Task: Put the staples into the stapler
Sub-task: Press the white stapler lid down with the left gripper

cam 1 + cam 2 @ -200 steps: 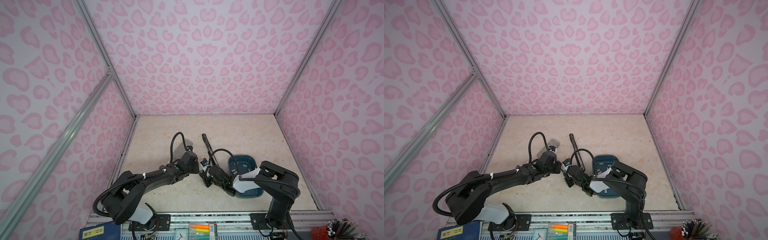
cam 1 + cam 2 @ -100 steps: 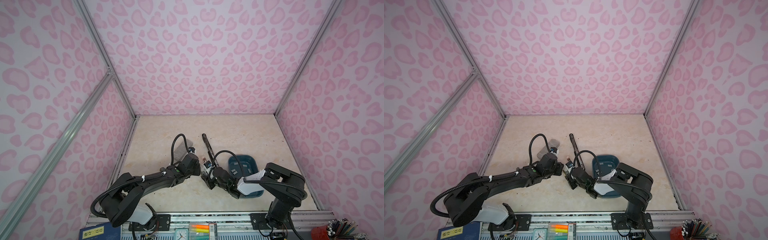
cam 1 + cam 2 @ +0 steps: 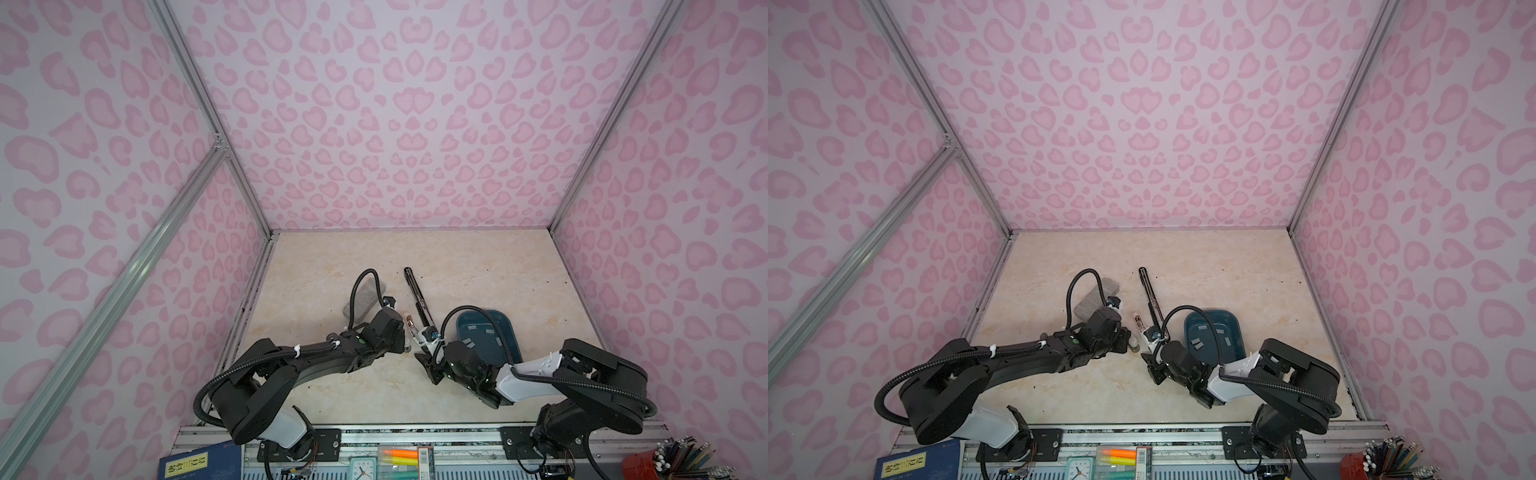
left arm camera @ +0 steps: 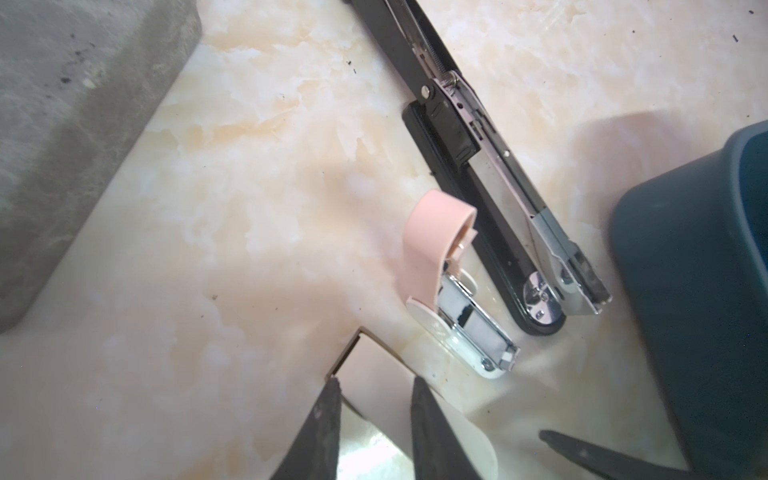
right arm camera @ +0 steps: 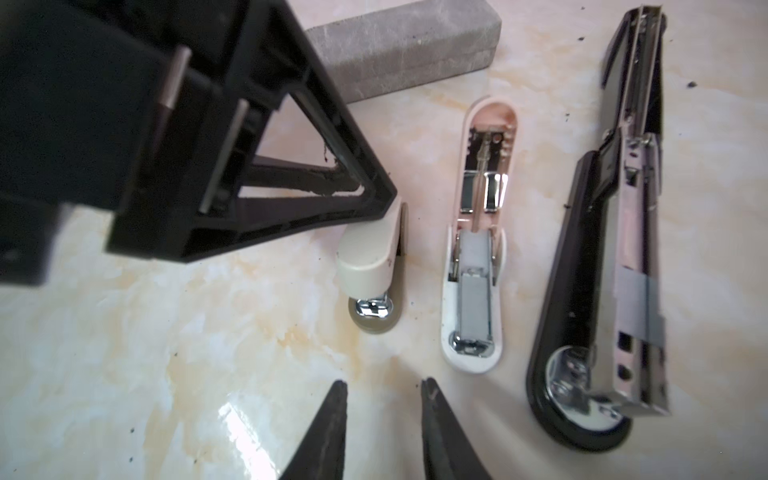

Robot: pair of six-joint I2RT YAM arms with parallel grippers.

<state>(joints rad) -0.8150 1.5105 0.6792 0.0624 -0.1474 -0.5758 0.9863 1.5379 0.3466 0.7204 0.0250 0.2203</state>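
While the left gripper (image 4: 375,384) clamps the cream stapler (image 5: 365,257), the right gripper (image 5: 384,384) hovers open-fingered, empty.
Staples (image 3: 1202,327) lie in the blue tray (image 3: 1232,325) beside the open black stapler (image 5: 582,270); fetching a strip seems the step, calling for a thin, square pinch.

Your left gripper (image 3: 404,344) and right gripper (image 3: 424,368) sit low, facing each other, by the opened black stapler (image 3: 417,296). You've got staples (image 3: 473,328) lying in the blue tray (image 3: 486,312), and the grey block (image 3: 370,291) is left of the stapler.
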